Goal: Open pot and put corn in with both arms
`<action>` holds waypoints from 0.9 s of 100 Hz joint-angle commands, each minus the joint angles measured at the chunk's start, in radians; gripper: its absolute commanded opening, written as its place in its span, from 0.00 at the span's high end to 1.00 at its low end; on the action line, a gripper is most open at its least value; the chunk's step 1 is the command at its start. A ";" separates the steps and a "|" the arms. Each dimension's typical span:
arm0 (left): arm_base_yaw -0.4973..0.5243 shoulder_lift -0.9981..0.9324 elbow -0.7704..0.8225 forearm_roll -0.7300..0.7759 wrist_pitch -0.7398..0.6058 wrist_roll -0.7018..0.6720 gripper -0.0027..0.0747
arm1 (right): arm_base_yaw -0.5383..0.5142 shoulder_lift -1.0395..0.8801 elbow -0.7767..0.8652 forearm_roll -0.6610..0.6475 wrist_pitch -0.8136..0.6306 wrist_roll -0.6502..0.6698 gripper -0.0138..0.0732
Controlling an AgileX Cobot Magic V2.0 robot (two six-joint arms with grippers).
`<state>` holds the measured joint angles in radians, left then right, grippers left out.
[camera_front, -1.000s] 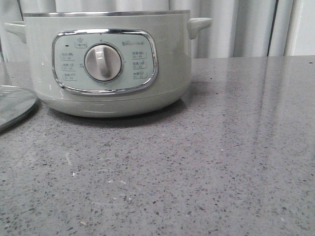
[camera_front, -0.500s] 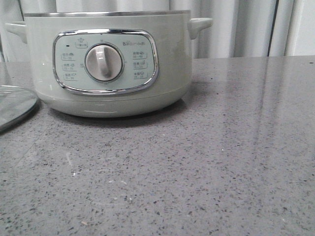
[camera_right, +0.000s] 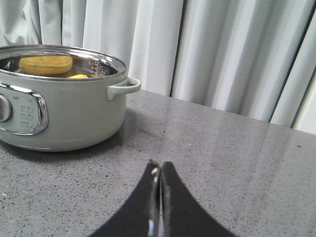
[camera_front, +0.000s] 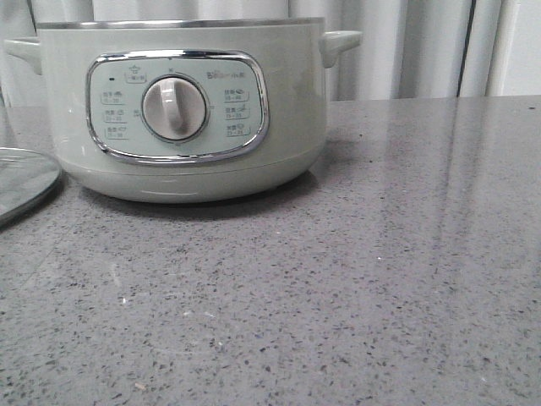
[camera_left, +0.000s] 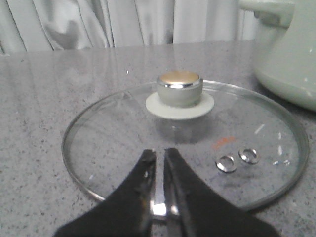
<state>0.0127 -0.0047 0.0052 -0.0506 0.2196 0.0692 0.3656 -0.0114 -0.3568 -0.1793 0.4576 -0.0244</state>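
Observation:
The pale grey-green pot [camera_front: 182, 110] stands open at the back left of the table, dial facing me. In the right wrist view the pot [camera_right: 59, 113] has no lid, and the yellow corn [camera_right: 78, 76] peeks over its steel rim from inside. A larger yellow shape on the far inner wall may be its reflection. My right gripper [camera_right: 159, 168] is shut and empty, low over the table to the pot's right. My left gripper [camera_left: 159, 154] is shut on nothing, its tips just over the near part of the glass lid [camera_left: 123, 128], which lies flat beside the pot [camera_left: 291, 59].
The lid's edge [camera_front: 25, 182] shows at the far left of the front view, left of the pot. Pale curtains [camera_front: 423, 46] hang behind the grey speckled table [camera_front: 355, 279]. The lid's knob [camera_left: 179, 89] stands up at its middle.
The pot and lid sit very slightly further left in the front view. Nothing else has visibly moved.

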 commanded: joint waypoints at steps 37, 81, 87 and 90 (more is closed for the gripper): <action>-0.001 -0.030 0.019 0.001 0.046 -0.069 0.99 | -0.007 -0.015 -0.022 -0.021 -0.081 -0.001 0.92; -0.001 -0.030 0.019 0.001 0.046 -0.069 0.99 | -0.007 -0.015 -0.022 -0.021 -0.081 -0.001 0.92; -0.001 -0.030 0.019 0.001 0.046 -0.069 0.99 | -0.007 -0.015 -0.022 -0.021 -0.081 -0.001 0.92; -0.001 -0.030 0.019 0.001 0.046 -0.069 0.99 | -0.007 -0.015 -0.022 -0.021 -0.081 -0.001 0.92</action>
<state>0.0127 -0.0047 0.0052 -0.0482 0.3186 0.0094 0.3656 -0.0114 -0.3568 -0.1809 0.4576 -0.0244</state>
